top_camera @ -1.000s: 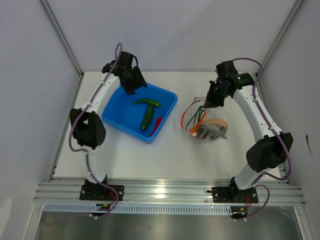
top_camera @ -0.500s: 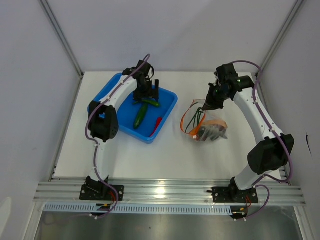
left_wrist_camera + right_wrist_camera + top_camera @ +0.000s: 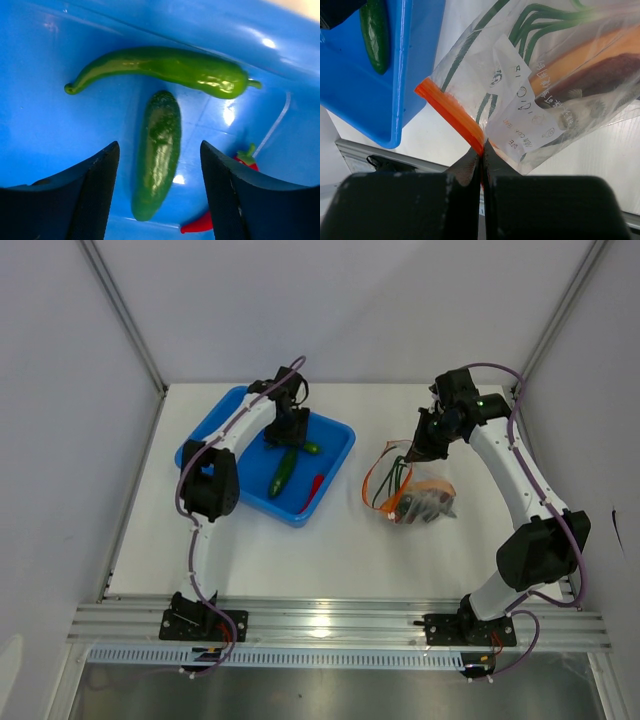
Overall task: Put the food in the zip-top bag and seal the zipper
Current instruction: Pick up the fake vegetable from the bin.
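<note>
Overhead, two robot arms work at a white table (image 3: 330,540), one at each side. The left gripper (image 3: 159,165) hangs low inside a blue tray (image 3: 215,455) with its jaws partly spread and empty, one finger on either side of a straight green pod (image 3: 157,150) and a sliver of blue showing on each side of it. A curved green pepper (image 3: 165,67) lies across the pod's far tip, touching or almost touching it, and a red chili (image 3: 200,225) rests near the pod's other end. Well apart to the right, the zip-top bag (image 3: 415,495) lies on the table with its mouth turned toward the tray. The right gripper (image 3: 481,155) is clamped fully closed on the orange-red zipper (image 3: 450,112), lifting one lip of the mouth. Inside the bag are a green onion (image 3: 540,20), an orange slice (image 3: 580,55) and a purple-red piece (image 3: 600,75). Three items are not yet bagged. The pod is smooth and rounded (likely slippery), so a squeeze placed off its middle could squirt it out sideways or knock the pepper and chili about the tray. The single pinch on the thin strip is the other weak spot: if the plastic slips or the free lip sags, the mouth may close, and a delivered pod would land on the table instead.
</note>
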